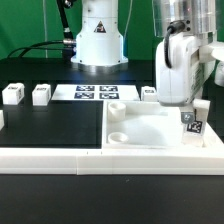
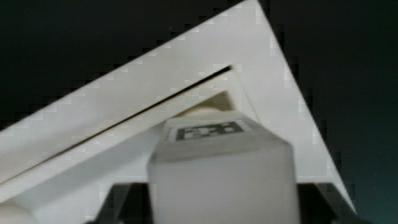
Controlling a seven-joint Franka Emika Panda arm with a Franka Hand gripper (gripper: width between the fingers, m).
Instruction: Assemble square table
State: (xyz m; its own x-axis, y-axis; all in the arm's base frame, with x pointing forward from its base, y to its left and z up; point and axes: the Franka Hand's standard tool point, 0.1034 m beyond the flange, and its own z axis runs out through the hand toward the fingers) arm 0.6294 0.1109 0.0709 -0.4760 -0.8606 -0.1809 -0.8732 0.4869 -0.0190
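The square table's white slab [image 1: 150,128] lies flat on the black table, rimmed face up, with round holes [image 1: 118,135] at its corners. My gripper [image 1: 187,108] is shut on a short white leg [image 1: 191,122] with a black-and-white tag. It holds the leg upright over the slab's front corner on the exterior view's right. In the wrist view the leg [image 2: 217,165] sits between my dark fingers [image 2: 125,205], tag facing the camera, above a corner of the slab [image 2: 249,60]. Whether the leg touches the slab is hidden.
Two more tagged legs [image 1: 12,94] [image 1: 41,94] stand at the back left, and another [image 1: 150,95] behind the slab. The marker board [image 1: 95,93] lies at the back middle. A long white border bar [image 1: 90,155] runs along the front. The robot base [image 1: 97,40] stands behind.
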